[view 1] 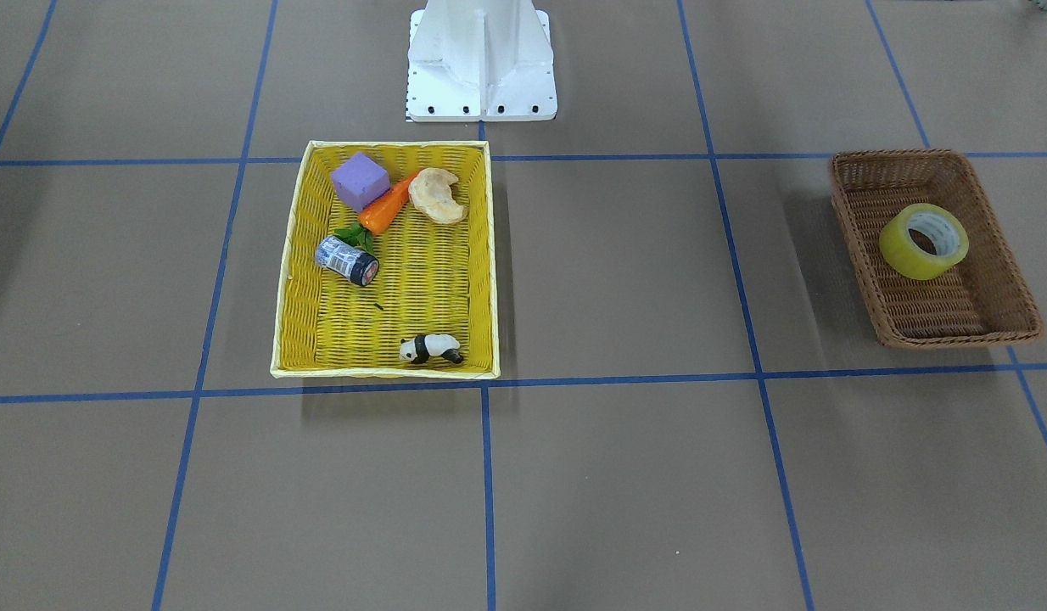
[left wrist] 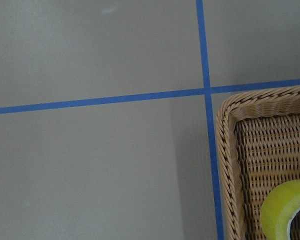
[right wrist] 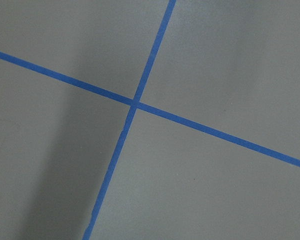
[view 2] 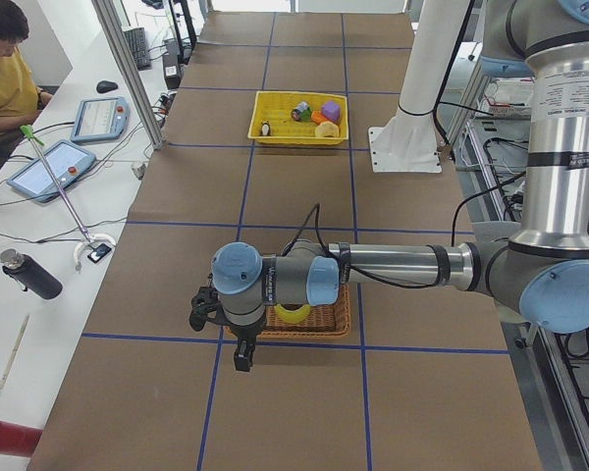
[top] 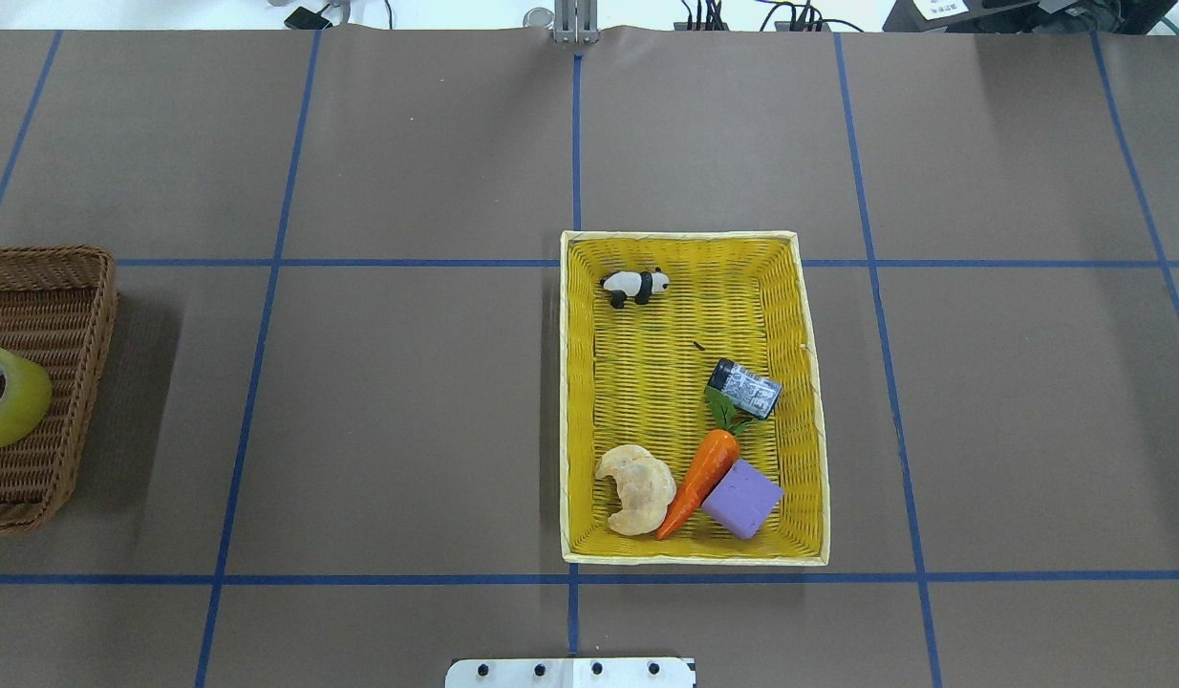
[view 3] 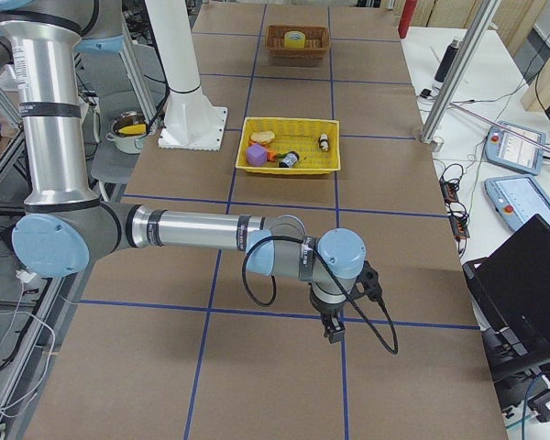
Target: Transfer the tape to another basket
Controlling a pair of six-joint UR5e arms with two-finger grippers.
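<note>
The tape (view 1: pixel 924 241), a yellowish roll with a white core, lies in the brown wicker basket (view 1: pixel 956 335) on the table's left side. It also shows at the overhead view's left edge (top: pixel 7 397) and in the left wrist view's lower right corner (left wrist: pixel 285 212), inside the basket's rim (left wrist: pixel 225 150). My left gripper (view 2: pixel 242 361) shows only in the exterior left view, hanging above the table just outside the basket (view 2: pixel 339 319); I cannot tell if it is open. My right gripper (view 3: pixel 334 335) hangs over bare table far from both baskets; its state cannot be told either.
A larger yellow woven basket (view 1: pixel 383 369) near the robot base (view 1: pixel 481 93) holds a purple block (view 1: pixel 360 181), a carrot (view 1: pixel 386 210), a croissant (view 1: pixel 437 195), a small blue-grey cylinder (view 1: pixel 347 260) and a panda figure (view 1: pixel 430 348). Blue tape lines grid the brown table.
</note>
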